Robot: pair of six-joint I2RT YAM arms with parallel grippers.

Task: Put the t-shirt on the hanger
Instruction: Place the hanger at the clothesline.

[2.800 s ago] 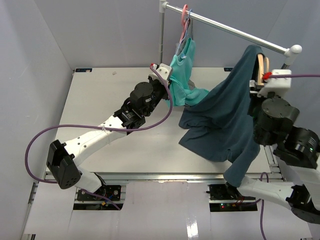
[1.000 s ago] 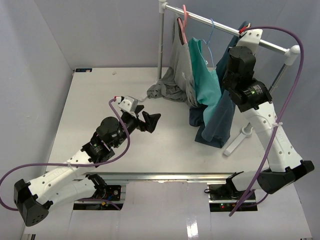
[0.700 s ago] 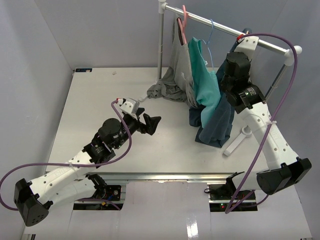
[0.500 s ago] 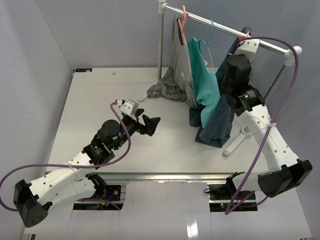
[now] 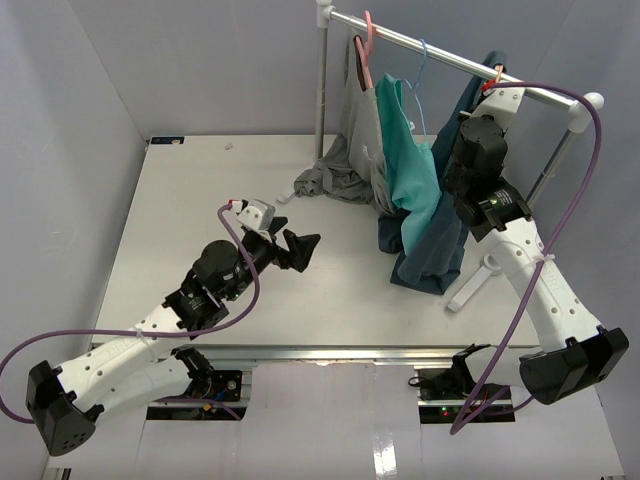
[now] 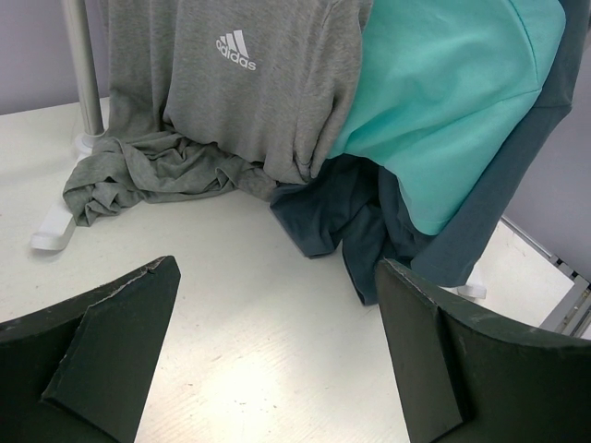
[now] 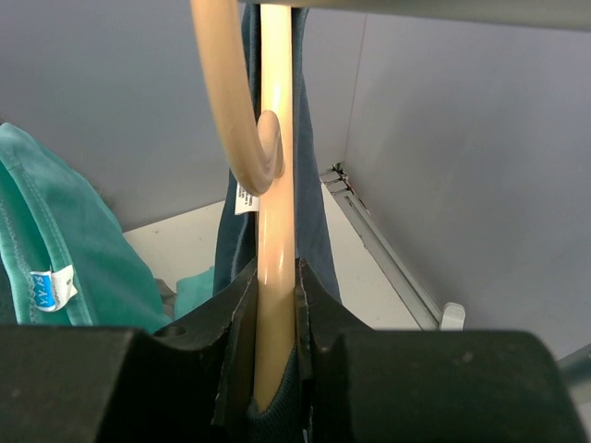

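The dark slate-blue t-shirt (image 5: 437,245) hangs from the right end of the rail, its hem bunched on the table. It also shows in the left wrist view (image 6: 365,221) and in the right wrist view (image 7: 314,221), where its white neck label (image 7: 245,198) is visible. The tan hanger (image 7: 275,175) sits inside the collar, its hook (image 7: 231,92) curving up near the rail. My right gripper (image 7: 275,277) is shut on the hanger's neck, up at the rail (image 5: 490,95). My left gripper (image 5: 300,250) is open and empty high over the table, facing the hanging clothes (image 6: 277,268).
A bright teal garment (image 5: 408,170) on a thin blue hanger (image 5: 420,70) and a grey Adidas garment (image 5: 350,150) on a pink hanger (image 5: 368,45) hang left of the t-shirt. The rack post (image 5: 322,80) stands at the back; a white rack foot (image 5: 470,285) lies on the table.
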